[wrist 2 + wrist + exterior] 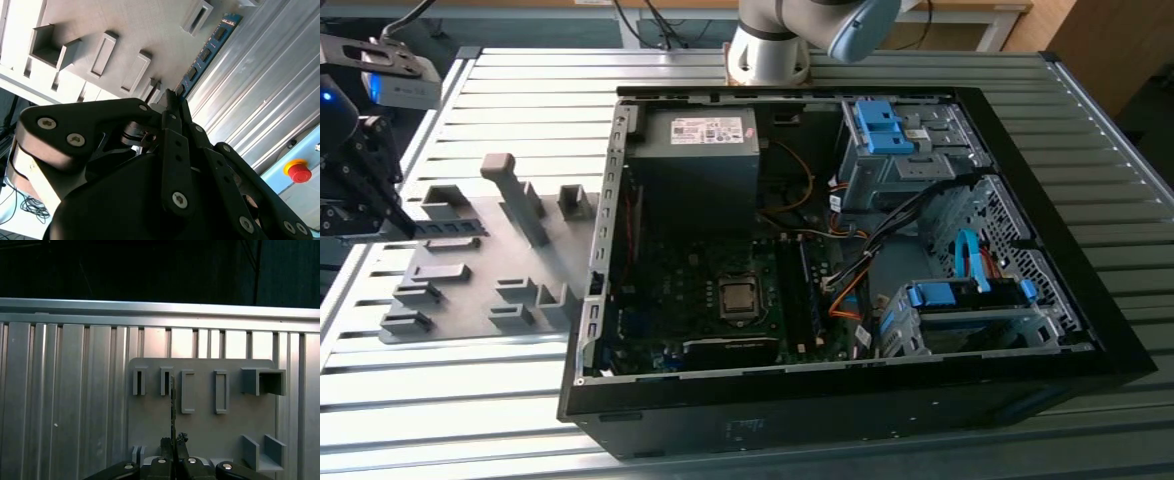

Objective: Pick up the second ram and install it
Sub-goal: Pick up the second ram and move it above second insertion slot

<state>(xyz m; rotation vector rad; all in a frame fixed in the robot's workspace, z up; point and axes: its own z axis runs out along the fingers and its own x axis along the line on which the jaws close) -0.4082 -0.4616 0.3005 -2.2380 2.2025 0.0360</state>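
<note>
Closest to us, in the first wrist view, the black two-fingered gripper has its jaws drawn narrow, pinching one end of the second ram, a long, thin, blue circuit-board stick that we see edge-on here as a fine line running out from the fingertips. In the second wrist view the same stick shows its flat face and a row of black chips, and its far end sits well out to one side of the fingers, so we judge its long axis to lie across the gripper's own reach instead of continuing it. Just behind it lies the flat grey plastic holder plate with its upright slotted blocks (we cannot tell whether the stick is clear of them or brushing one). Farther off, in the exterior view, the open black computer case sits on the ribbed aluminium table, well apart from the held stick and toward the exterior view's right. The stick points roughly that way, whereas the green motherboard inside seems to carry its long slots crosswise to the stick.
</note>
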